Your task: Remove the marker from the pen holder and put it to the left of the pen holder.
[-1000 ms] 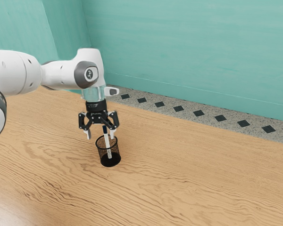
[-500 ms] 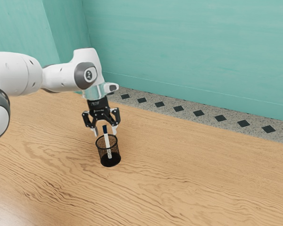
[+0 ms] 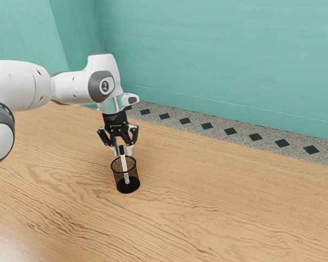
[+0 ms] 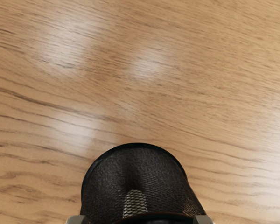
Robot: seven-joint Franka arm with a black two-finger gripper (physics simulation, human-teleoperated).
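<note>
Nearest on the table, well in from its far edge, it's the mesh pen holder, and the marker leans inside, dark cap above the rim! Just behind and over it, the gripper, fingers apart, straddling the cap. The play, I'd say: centre on that cap, close squarely, then lift along the marker's lean until it clears the rim. The count, near to far: one holder, one marker, one gripper, one teal wall.
</note>
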